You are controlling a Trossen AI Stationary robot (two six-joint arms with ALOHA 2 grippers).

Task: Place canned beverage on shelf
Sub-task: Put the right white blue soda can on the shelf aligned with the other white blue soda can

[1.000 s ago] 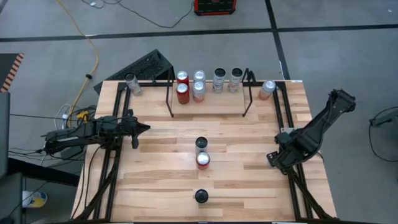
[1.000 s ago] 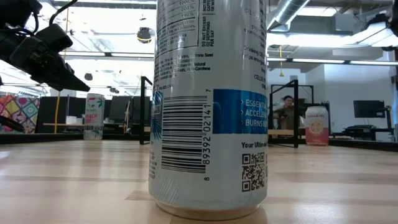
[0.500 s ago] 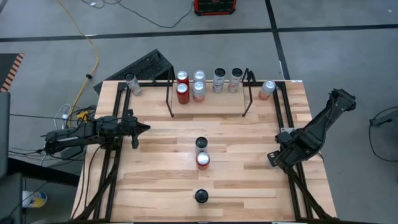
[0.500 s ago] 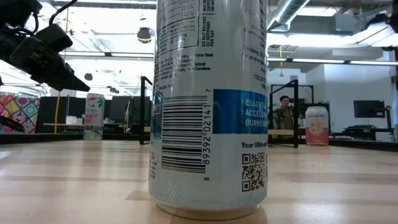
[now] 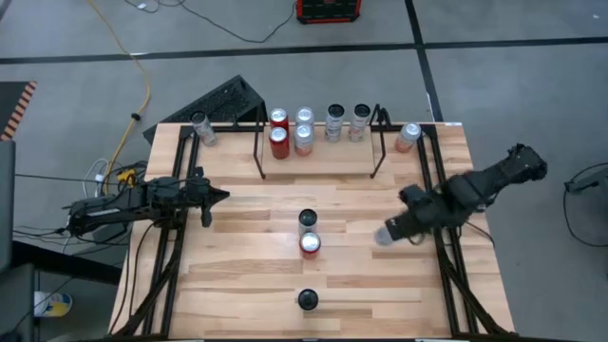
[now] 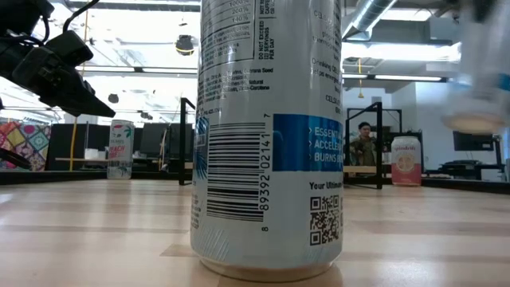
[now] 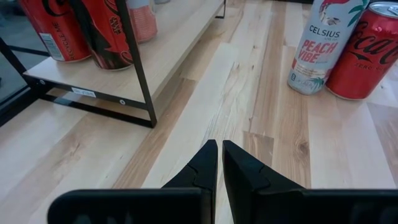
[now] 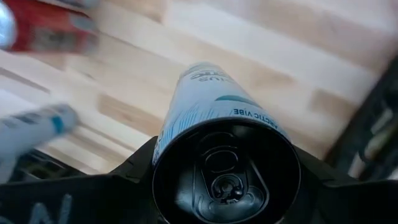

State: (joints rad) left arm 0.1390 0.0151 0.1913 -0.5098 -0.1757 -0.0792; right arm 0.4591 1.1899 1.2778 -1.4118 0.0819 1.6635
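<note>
A pale blue-and-white can (image 8: 211, 118) with a dark top is held in my right gripper (image 5: 407, 224), right of the table's middle. In the low view it is a blur high at the right (image 6: 478, 80). The shelf (image 5: 323, 157), a wooden board in a black rod frame, stands at the far edge with several red and silver cans on it. My left gripper (image 5: 223, 197) is shut on nothing at the left side, its fingers (image 7: 219, 158) together above the bare table. My right gripper pinches the can's upper wall just under the rim (image 8: 163, 144), one finger on each side. The fingers come from above, slanting down. The can hangs below them, lifted clear of the table and tilted, its bottom (image 5: 383, 235) toward the table's left.
A peach-labelled can (image 5: 308, 220) and a red can (image 5: 311, 244) stand at the table's middle, and a tall can (image 5: 308, 300) at the near edge fills the low view. Single cans stand left (image 5: 199, 128) and right (image 5: 408, 136) of the shelf. Black rails run along both sides.
My right gripper has risen from the right rail and swung toward the table's left, tipping as it went. The can now shows below it, lifted clear and tilted; in the low view it has come into sight high at the right.
</note>
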